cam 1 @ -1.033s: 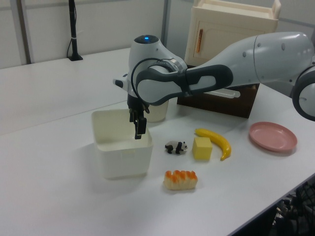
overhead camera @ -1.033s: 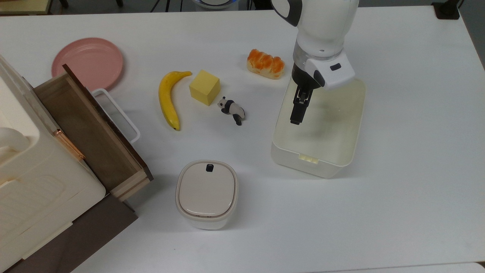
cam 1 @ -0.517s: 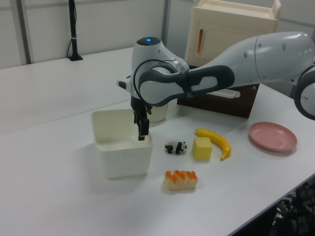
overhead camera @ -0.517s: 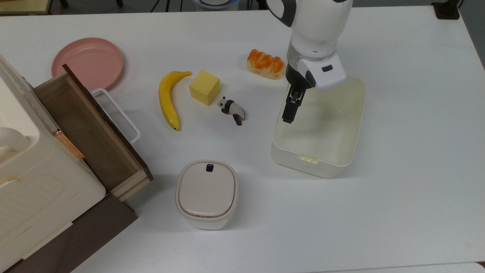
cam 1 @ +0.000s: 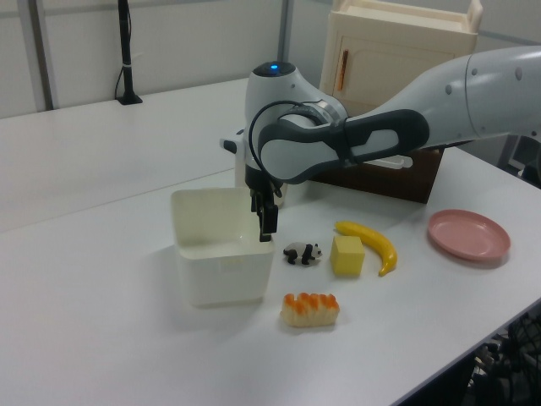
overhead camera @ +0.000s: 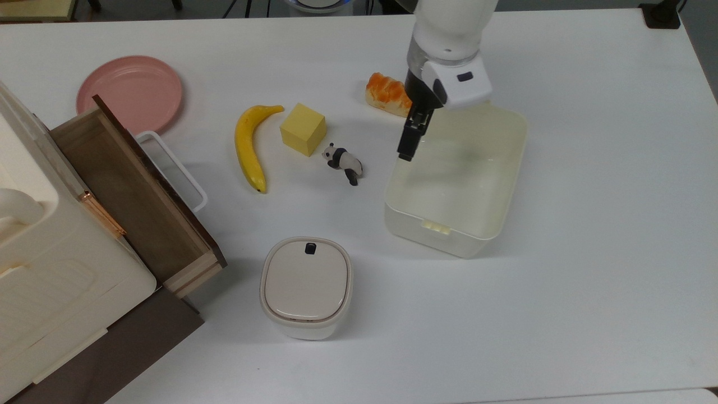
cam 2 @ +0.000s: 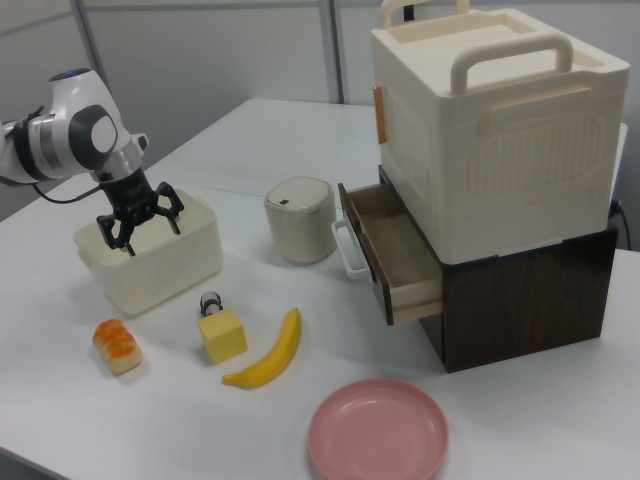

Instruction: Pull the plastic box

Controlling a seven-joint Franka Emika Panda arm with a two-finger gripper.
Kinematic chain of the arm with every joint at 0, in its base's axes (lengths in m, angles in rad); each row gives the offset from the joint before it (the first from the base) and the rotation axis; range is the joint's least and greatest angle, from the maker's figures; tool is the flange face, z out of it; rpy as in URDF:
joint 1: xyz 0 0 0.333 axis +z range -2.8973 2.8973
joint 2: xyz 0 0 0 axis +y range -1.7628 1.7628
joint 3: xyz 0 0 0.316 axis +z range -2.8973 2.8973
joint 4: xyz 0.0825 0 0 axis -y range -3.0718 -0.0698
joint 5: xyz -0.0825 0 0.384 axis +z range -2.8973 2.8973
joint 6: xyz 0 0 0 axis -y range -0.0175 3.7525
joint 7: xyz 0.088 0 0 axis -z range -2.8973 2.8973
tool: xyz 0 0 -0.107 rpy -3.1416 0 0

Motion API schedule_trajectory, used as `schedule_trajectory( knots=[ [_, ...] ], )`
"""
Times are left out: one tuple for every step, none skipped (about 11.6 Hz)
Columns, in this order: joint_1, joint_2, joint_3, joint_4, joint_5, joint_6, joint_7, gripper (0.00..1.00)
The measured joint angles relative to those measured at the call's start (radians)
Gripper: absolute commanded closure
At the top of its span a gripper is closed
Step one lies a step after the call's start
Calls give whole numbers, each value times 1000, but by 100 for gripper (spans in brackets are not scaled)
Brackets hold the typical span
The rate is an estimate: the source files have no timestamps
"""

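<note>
The plastic box [overhead camera: 507,168] is a large cream-white open tub on the table at the top view's right of centre; it also shows in the left view [cam 1: 221,275] and the right view [cam 2: 190,260]. My gripper [overhead camera: 407,147] reaches down into the box from above. Its black tip is at the inside of the box's long wall on the top view's left. In the left view the gripper [cam 1: 267,222] hangs at the box's right wall. In the right view the gripper [cam 2: 142,232] is over the box's middle.
A toy panda [overhead camera: 343,161], yellow block [overhead camera: 303,129], banana [overhead camera: 248,147] and bread [overhead camera: 386,92] lie on the top view's left of the box. A lidded container [overhead camera: 306,286], pink plate [overhead camera: 130,92] and cabinet with open drawer [overhead camera: 134,191] stand farther that way.
The gripper and the plastic box have slid together toward the top view's left, closer to the panda; in the left view both moved right.
</note>
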Motion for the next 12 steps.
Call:
schedule_trajectory(
  knots=[
    [-2,-9,-15,-10,-10,0,0,0],
    [-6,-18,-27,-22,-29,0,0,0],
    [-7,-31,-39,-37,-49,0,0,0],
    [-8,-44,-51,-55,-65,0,0,0],
    [-8,-56,-60,-71,-76,0,0,0],
    [-8,-66,-70,-83,-79,0,0,0],
    [-9,-75,-77,-94,-79,0,0,0],
    [-9,-83,-83,-102,-80,0,0,0],
    [-9,-89,-90,-108,-80,0,0,0],
    [-9,-94,-94,-108,-80,0,6,0],
    [-9,-100,-94,-104,-79,0,36,0],
    [-8,-107,-94,-95,-73,0,110,0]
  ],
)
